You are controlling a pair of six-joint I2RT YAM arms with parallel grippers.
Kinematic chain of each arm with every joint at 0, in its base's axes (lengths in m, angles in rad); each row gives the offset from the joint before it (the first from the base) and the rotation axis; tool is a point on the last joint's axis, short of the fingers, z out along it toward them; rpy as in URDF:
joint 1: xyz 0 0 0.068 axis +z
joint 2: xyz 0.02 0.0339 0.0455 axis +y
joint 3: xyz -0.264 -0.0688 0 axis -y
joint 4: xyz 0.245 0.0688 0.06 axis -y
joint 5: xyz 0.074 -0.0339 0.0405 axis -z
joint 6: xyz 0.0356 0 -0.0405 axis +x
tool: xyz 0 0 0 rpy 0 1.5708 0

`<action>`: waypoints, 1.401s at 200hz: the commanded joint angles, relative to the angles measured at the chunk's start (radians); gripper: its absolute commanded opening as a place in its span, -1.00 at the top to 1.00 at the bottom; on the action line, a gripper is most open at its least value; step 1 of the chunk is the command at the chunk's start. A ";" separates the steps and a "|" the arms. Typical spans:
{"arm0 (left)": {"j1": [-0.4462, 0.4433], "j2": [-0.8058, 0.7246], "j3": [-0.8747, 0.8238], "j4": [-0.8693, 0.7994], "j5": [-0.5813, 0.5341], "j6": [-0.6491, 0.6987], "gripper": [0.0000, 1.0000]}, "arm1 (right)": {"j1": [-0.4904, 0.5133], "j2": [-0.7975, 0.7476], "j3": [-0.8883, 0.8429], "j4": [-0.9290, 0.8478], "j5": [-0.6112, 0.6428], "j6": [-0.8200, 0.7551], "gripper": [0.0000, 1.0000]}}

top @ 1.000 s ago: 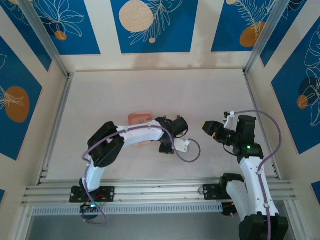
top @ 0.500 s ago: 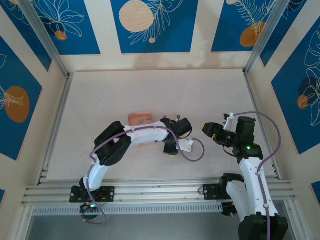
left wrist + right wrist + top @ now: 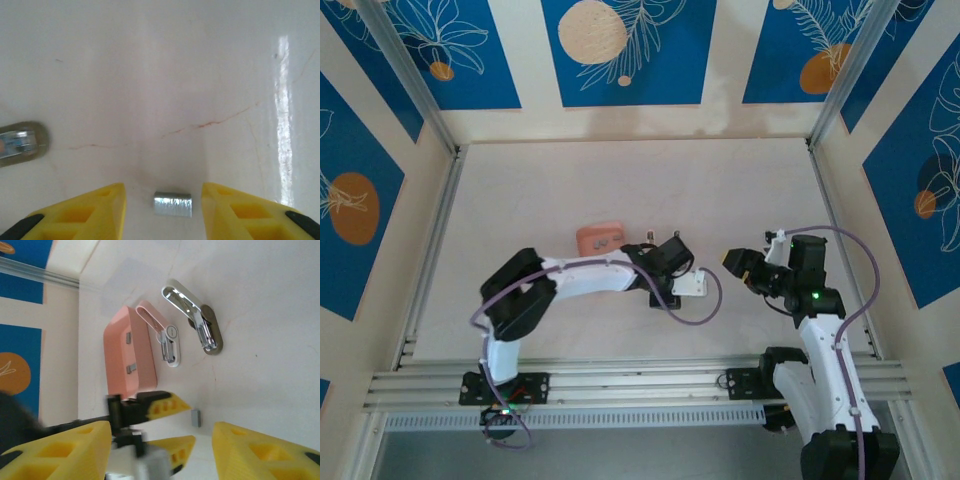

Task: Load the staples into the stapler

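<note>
As left end effector straddles staples, jaws apart, right end effector gapes empty.

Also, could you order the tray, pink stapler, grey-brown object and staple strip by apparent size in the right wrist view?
1. Pink tray.
2. Pink stapler and grey-brown object, too alike to rank.
3. Staple strip, by far smallest.
</note>
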 commanded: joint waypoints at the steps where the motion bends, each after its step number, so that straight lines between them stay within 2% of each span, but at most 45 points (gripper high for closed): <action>1: 0.022 -0.139 -0.125 0.209 -0.005 -0.127 0.08 | 0.055 0.024 0.031 -0.051 0.059 0.033 -0.12; 40: 0.050 -0.341 -0.367 0.469 -0.146 -0.302 -0.13 | 0.265 0.143 0.073 -0.042 0.210 0.079 -0.10; 68: 0.071 -0.460 -0.493 0.563 -0.241 -0.431 -0.21 | 0.412 0.305 0.135 -0.061 0.285 0.118 -0.10; 102: 0.114 -0.631 -0.688 0.740 -0.321 -0.619 -0.45 | 0.555 0.511 0.241 -0.116 0.393 0.114 -0.12; 124: 0.151 -0.731 -0.779 0.765 -0.368 -0.720 -0.54 | 0.610 0.646 0.316 -0.173 0.428 0.100 -0.12; 150: 0.188 -0.812 -0.840 0.748 -0.368 -0.762 -0.57 | 0.681 0.786 0.410 -0.249 0.488 0.088 -0.07; 215: 0.217 -0.867 -0.858 0.667 -0.374 -0.815 -0.59 | 0.781 1.069 0.597 -0.388 0.588 0.114 0.17; 280: 0.219 -0.877 -0.874 0.681 -0.376 -0.822 -0.59 | 0.772 1.125 0.623 -0.374 0.596 0.127 0.28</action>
